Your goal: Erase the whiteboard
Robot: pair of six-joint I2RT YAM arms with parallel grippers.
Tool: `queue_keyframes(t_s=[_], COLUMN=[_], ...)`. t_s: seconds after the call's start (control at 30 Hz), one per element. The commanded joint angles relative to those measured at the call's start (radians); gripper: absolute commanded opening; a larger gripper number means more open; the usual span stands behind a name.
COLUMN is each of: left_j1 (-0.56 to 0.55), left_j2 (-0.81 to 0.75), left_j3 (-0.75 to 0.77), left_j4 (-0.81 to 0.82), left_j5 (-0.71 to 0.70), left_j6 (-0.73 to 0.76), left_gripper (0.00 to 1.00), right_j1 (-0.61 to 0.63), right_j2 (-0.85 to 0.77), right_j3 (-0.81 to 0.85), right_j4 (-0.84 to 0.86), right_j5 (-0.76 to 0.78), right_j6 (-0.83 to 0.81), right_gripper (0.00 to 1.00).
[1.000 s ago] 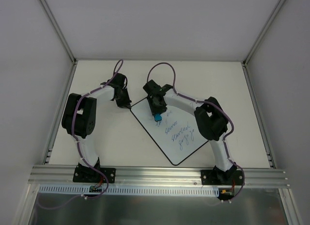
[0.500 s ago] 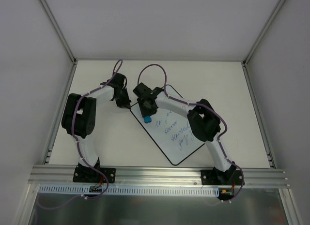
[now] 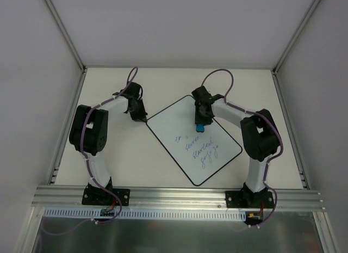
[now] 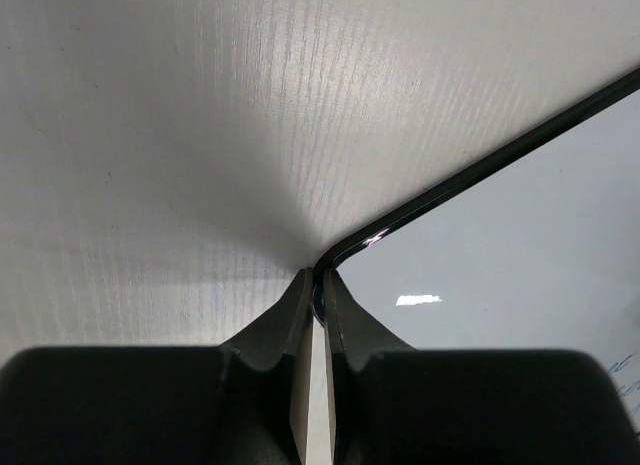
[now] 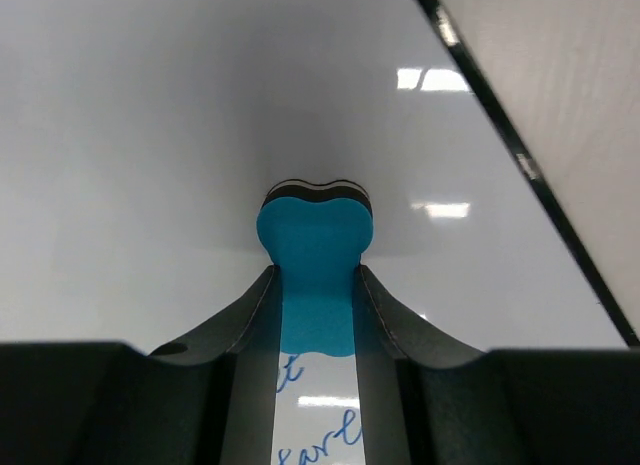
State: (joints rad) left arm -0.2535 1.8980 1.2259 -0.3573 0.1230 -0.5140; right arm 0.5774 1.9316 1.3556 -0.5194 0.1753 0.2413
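My right gripper point(image 3: 200, 121), clamped on the eraser point(image 3: 200, 127), has swept to 1 o'clock on the centred whiteboard point(image 3: 171, 125); writing point(image 3: 201, 149) remains toward 5. My left gripper point(image 3: 143, 117) pinches its 9 o'clock corner.

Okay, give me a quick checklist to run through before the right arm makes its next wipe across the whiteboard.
1. Eraser clamped in the right pincer: ok.
2. Eraser's felt end down on the whiteboard: ok, judging by the wrist view.
3. Left pincer shut on the board's corner rim to steady it: ok.
4. Blue writing all erased: not ok, several lines show on the near half.
5. Left arm clear of the path to the writing: ok.
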Motion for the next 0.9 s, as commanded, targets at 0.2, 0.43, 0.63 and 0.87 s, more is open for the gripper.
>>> queue_keyframes(t_s=[0.2,0.43,0.63,0.87], left_j1=[0.011,0.011,0.011,0.022], left_j2=[0.004,0.001,0.0,-0.007], left_j3=[-0.02,-0.02,-0.02,-0.019], left_j4=[-0.06,-0.063,-0.063,-0.062], left_j5=[-0.016,-0.016,-0.02,-0.026], left_j6=[-0.011,-0.012,-0.015,-0.017], left_gripper=[0.0,0.0,0.0,0.0], right_j1=[0.042,0.234,0.325,0.265], right_j2=[0.027,0.063,0.107,0.035], right_j3=[-0.049,0.011,0.088,-0.016], right_j4=[-0.014,-0.018,-0.048,-0.048], right_j5=[-0.063,-0.137,-0.112,-0.017], right_j6=[-0.085,-0.036,-0.022,0.006], right_gripper=[0.0,0.0,0.0,0.0])
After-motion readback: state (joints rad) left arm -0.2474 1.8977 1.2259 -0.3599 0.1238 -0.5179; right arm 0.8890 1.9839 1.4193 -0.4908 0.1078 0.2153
